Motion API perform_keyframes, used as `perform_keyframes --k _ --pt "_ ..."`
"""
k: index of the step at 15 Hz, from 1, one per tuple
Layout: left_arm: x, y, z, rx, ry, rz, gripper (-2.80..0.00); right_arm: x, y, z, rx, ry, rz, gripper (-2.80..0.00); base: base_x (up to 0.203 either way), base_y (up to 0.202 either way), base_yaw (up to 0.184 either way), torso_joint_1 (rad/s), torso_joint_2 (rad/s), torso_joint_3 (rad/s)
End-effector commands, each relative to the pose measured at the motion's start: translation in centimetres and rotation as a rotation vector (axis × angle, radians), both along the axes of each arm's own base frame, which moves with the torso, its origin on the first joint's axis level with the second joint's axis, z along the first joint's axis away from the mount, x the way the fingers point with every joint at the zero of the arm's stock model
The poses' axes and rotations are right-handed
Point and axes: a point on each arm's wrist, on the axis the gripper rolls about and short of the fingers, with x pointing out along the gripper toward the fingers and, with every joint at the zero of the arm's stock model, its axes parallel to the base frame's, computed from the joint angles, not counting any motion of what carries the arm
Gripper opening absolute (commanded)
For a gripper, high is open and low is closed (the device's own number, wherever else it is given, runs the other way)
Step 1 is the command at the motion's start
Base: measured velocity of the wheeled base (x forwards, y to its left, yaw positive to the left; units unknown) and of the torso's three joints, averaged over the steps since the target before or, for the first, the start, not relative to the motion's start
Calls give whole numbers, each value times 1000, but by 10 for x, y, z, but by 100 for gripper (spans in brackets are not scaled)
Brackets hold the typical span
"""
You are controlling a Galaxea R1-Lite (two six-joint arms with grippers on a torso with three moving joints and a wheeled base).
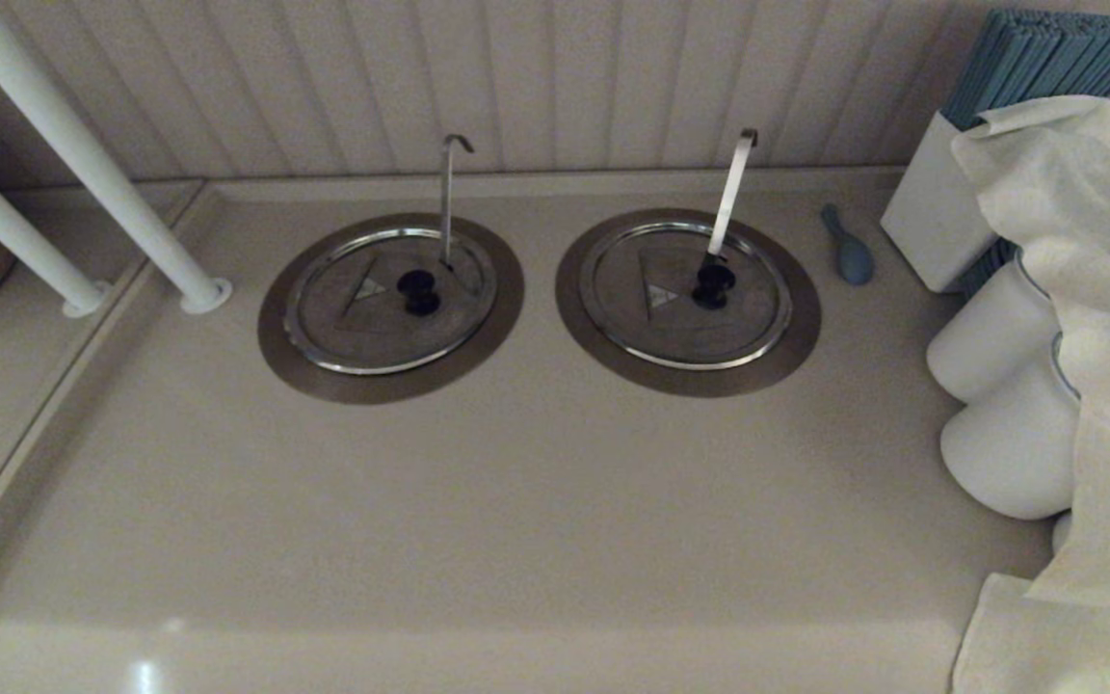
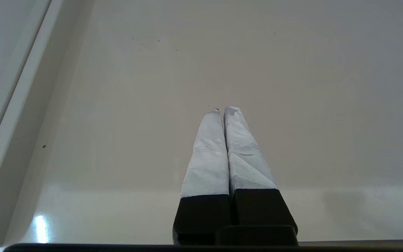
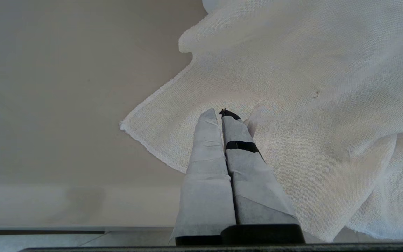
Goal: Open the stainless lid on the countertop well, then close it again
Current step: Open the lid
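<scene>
The stainless lid (image 1: 362, 328) lies flat and closed in the left countertop well, whose dull-brown ring (image 1: 285, 361) surrounds it. It carries a black knob (image 1: 418, 291), a small triangle mark (image 1: 371, 286) and a thin dark hooked rod (image 1: 446, 198) rising through it. Neither arm shows in the head view. My left gripper (image 2: 224, 110) is shut and empty over bare counter. My right gripper (image 3: 219, 113) is shut and empty above a white cloth (image 3: 292, 105).
The twin lid (image 1: 685, 294) with a pale flat handle (image 1: 730, 193) sits to the right. Beside it lies a blue spoon (image 1: 849, 249). A white box of blue straws (image 1: 950, 193), white cups (image 1: 1008, 386) and draped cloth (image 1: 1085, 289) crowd the right edge. White posts (image 1: 83, 154) stand at left.
</scene>
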Motion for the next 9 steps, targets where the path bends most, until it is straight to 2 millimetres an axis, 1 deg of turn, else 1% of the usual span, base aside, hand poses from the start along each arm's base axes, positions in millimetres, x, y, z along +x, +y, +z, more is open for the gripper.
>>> perform_keyframes --k 1,9 --pt "0 0 0 0 1 0 -280 0 0 0 -1 0 2 -280 0 0 0 0 0 0" --pt "0 0 0 2 4 -1 -280 0 0 0 -2 1 1 -280 0 0 0 0 0 0"
